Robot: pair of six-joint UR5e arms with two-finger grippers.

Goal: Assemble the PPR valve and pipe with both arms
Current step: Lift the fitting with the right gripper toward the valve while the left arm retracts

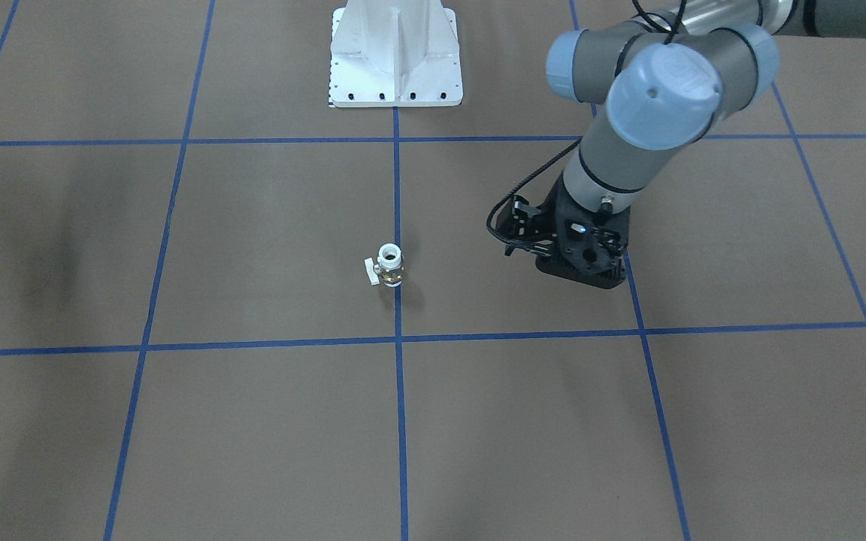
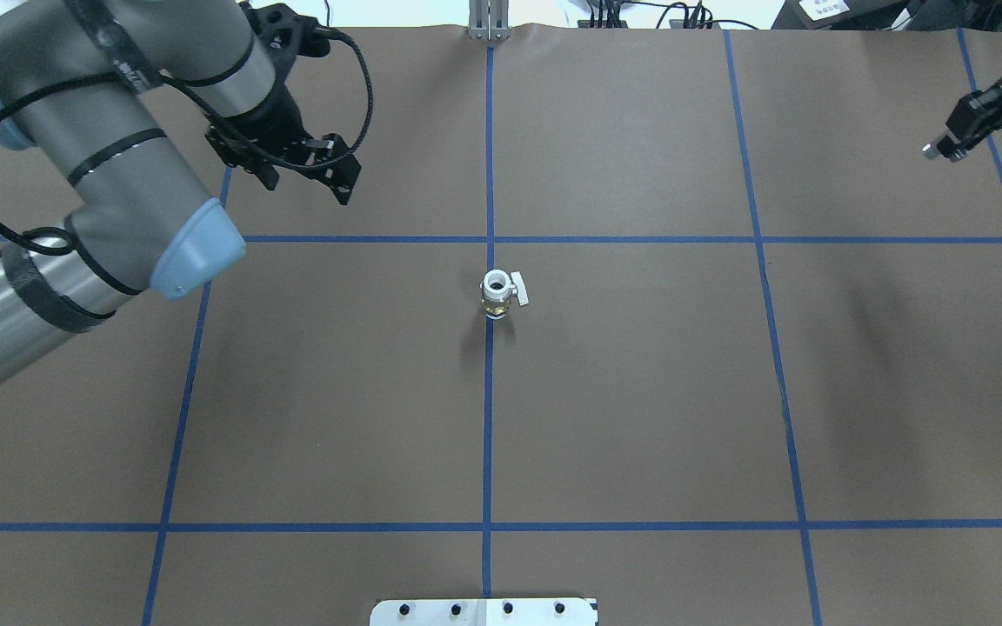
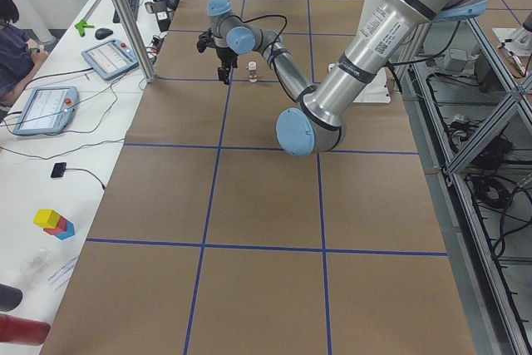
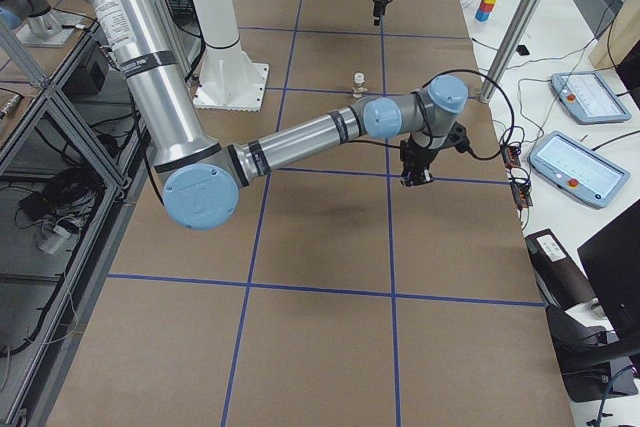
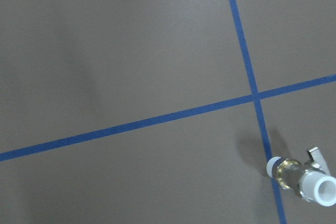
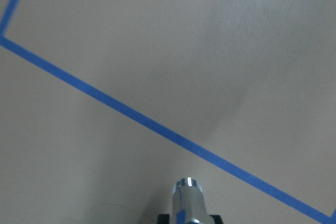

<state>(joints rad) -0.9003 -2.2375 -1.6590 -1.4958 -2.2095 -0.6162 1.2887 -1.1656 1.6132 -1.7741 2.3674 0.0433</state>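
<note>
The valve (image 2: 497, 296) is seen upright on the desk (image 2: 640, 417), set on a blue tape line (image 2: 488, 435). It is well apart from both grippers and roughly between them, nearer the robot's base than either. A white cylindrical collar with an open round mouth is carried on top, and a short brass-coloured body is seen beneath it. A small flat white handle is borne on the side turned toward the right gripper (image 2: 945, 149). In the left wrist view the valve (image 5: 304, 178) is found at the lower right corner, with a smaller pale ring at the end away from the collar.

The pipe (image 2: 931, 150) is gripped in the right gripper, above the desk. It is a shiny silver stub, and its threaded, rounded tip (image 6: 187, 195) is left projecting past the black fingertips.

The left gripper (image 2: 308, 184) is held wide and nothing is held in it.
</note>
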